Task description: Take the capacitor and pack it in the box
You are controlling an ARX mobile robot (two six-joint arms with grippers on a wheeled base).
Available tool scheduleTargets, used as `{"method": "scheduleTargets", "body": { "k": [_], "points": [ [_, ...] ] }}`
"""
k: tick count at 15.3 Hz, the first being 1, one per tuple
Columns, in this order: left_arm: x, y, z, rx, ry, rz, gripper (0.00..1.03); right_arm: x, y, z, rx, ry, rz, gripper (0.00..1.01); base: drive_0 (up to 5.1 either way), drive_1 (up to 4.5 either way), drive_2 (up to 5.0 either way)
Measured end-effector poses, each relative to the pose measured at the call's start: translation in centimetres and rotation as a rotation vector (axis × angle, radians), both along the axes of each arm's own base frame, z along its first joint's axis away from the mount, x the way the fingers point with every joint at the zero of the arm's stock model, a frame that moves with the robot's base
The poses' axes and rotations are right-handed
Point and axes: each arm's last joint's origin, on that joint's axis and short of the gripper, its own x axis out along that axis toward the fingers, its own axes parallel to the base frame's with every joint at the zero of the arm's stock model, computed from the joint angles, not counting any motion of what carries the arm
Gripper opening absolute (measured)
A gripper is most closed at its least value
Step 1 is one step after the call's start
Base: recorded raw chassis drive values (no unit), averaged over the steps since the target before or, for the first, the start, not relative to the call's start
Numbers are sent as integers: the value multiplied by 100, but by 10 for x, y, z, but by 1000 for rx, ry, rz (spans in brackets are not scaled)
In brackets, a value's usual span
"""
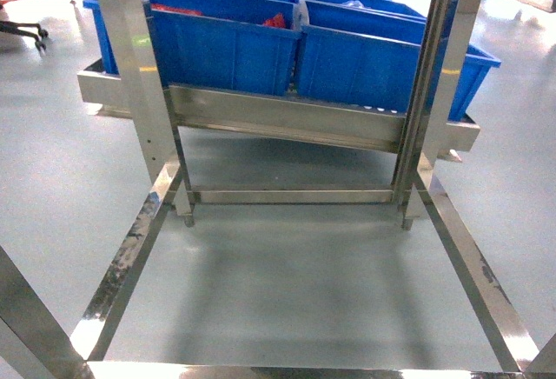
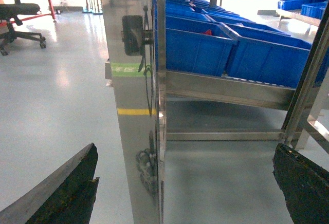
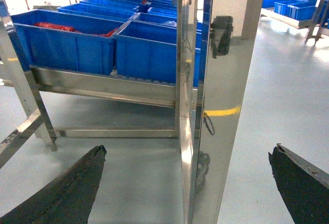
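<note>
No capacitor shows in any view, and the box is out of view too. Neither gripper appears in the head view. In the left wrist view my left gripper (image 2: 186,154) is open, its dark fingers (image 2: 72,185) at the frame's lower corners with nothing between them. My right gripper (image 3: 190,152) is likewise open and empty, its fingers (image 3: 69,193) spread wide. Each gripper hangs above the grey floor, facing a steel upright of the rack.
A steel rack frame (image 1: 287,118) carries rows of blue plastic bins (image 1: 226,49); some hold red items (image 1: 276,21). Steel uprights (image 2: 136,106) (image 3: 218,111) stand close ahead of each wrist. Low steel rails (image 1: 130,257) border the grey floor (image 1: 287,283). An office chair (image 2: 20,16) stands far left.
</note>
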Motion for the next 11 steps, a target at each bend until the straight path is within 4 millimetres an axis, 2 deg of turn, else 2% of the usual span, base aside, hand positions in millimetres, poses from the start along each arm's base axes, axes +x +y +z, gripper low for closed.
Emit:
{"method": "scheduleTargets", "body": {
  "k": [11],
  "points": [
    [0,0,0,0,3,0,98,0,0,0,0,2,0,98,0,0,0]
  ]
}}
